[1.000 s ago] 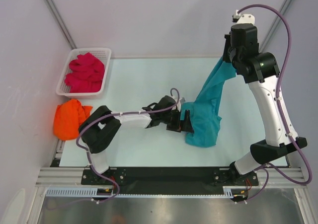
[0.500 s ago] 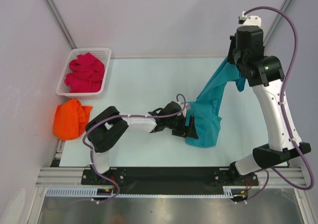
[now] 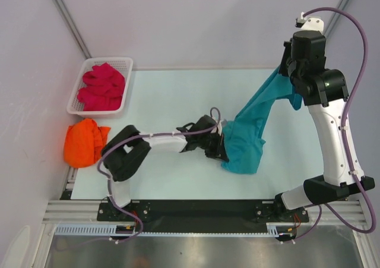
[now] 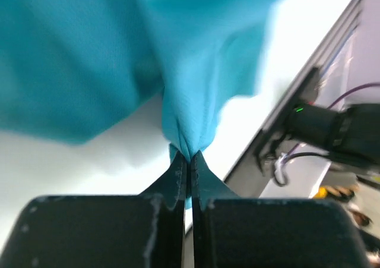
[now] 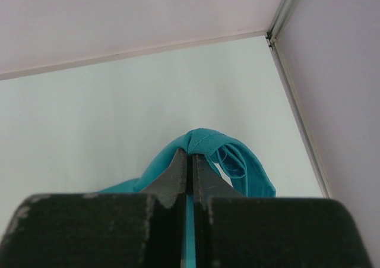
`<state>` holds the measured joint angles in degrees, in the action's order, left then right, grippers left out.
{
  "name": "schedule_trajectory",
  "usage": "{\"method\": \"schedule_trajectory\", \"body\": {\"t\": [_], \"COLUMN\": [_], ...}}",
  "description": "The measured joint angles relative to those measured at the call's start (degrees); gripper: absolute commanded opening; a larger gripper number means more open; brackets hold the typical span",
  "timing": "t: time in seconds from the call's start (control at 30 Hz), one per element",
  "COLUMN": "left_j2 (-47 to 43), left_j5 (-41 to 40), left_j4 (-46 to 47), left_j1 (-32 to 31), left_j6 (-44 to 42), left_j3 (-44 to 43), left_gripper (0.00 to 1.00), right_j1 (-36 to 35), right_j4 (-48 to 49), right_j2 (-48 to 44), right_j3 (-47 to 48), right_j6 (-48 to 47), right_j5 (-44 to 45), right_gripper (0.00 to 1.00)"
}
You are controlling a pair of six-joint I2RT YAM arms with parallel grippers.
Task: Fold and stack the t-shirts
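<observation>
My left gripper (image 4: 190,156) is clamped on a pinched fold of the soft teal-blue cloth t-shirt (image 3: 249,131), low over the middle of the pale worktop (image 3: 172,95). My right gripper (image 5: 191,155) is clamped on another bunched edge of the same garment, raised above the far right corner. The garment slants down from the right gripper to a heap right of centre; the bright orange cloth t-shirt (image 3: 83,142) lies crumpled at the left edge, and the crimson-pink cloth t-shirt (image 3: 102,87) lies bunched inside the white plastic lattice basket (image 3: 98,60) at the far left corner.
</observation>
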<state>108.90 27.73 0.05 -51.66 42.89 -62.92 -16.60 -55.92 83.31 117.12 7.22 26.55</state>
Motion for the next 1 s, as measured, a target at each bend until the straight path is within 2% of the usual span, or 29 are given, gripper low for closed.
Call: {"method": "schedule_trajectory", "body": {"t": [0.1, 0.23, 0.37, 0.5, 0.67, 0.87, 1.0], "left_j2": [-6.95, -20.61, -34.49, -44.52, -49.64, -48.24, -48.11], "left_j5": [-1.42, -4.48, -7.52, -9.09, -9.68, -11.34, -12.39], "left_j4": [-9.09, -19.89, -28.17, -34.4, -40.89, -47.06, -48.7], "left_j1": [3.69, 12.74, 23.19, 28.59, 31.45, 32.11, 33.03], "left_j6": [-2.51, -5.75, -7.74, -8.72, -8.85, -8.66, -8.44], "left_j3": [-4.57, -13.05, -20.35, -23.39, -23.89, -26.84, -28.68], "left_gripper": [0.0, 0.0, 0.0, 0.0, 0.0, 0.0, 0.0], "right_j1": [0.5, 0.87, 0.98, 0.98, 0.96, 0.98, 0.96], "right_j4": [-0.02, -0.15, -0.31, -0.35, -0.98, -2.89, -2.95], "right_j2": [-0.66, -1.92, -3.45, -5.18, -7.72, -10.69, -12.9], "right_j3": [0.0, 0.0, 0.0, 0.0, 0.55, 3.69, 2.54], "right_j6": [-0.02, 0.02, 0.31, 0.94, 1.77, 2.45, 3.37], "right_j5": [-0.04, -0.22, -1.09, -2.01, -2.69, -3.17, -4.0], "right_gripper": [0.0, 0.0, 0.0, 0.0, 0.0, 0.0, 0.0]}}
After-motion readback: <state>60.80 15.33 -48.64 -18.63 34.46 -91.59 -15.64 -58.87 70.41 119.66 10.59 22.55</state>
